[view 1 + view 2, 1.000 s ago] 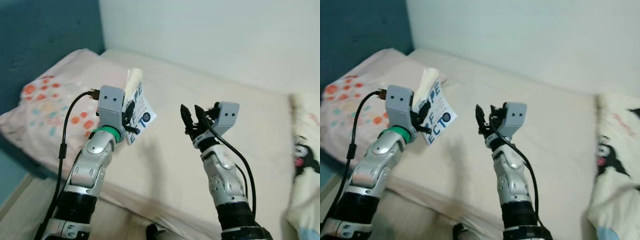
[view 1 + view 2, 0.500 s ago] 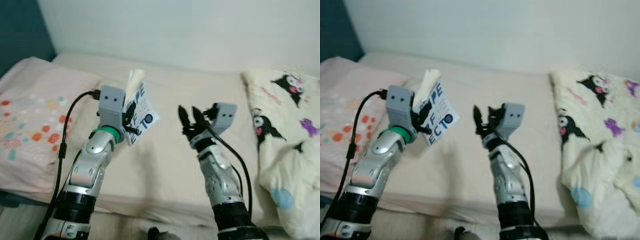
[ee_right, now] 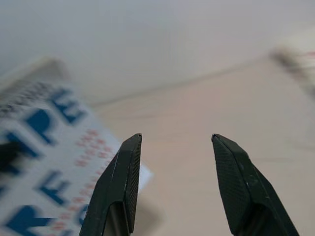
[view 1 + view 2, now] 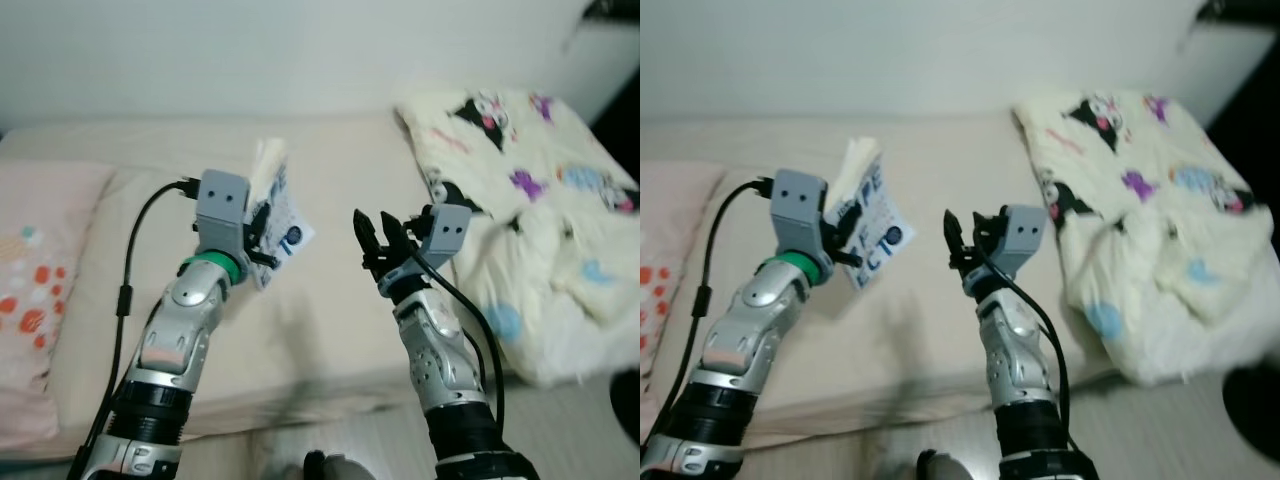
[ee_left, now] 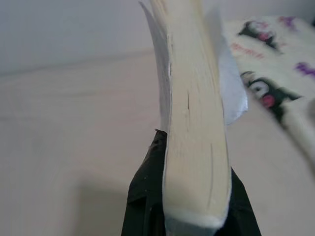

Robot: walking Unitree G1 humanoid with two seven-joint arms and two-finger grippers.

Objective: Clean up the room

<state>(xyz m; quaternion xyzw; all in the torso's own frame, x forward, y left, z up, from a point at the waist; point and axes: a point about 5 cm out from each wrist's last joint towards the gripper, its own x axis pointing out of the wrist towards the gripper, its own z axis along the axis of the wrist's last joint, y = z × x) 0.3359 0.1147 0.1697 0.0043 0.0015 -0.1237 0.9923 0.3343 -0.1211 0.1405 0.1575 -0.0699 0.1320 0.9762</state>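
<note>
A white paperback book with blue lettering on its cover is held upright above the bed, with my left gripper shut on it. In the left wrist view its cream page edges stand between the black fingers. My right gripper is raised beside the book, to its right, open and holding nothing. The right wrist view looks between the two spread fingers at the bed and wall, with the book's cover off to the left.
A cream blanket with cartoon prints is bunched on the right half of the bed. A pink pillow with coloured dots lies at the left. A white wall runs behind the bed. Pale floor shows at the lower right.
The camera has swung to the right: the pillow has slid left and the blanket has come into view. Both arms keep their pose, the left still holding the book.
</note>
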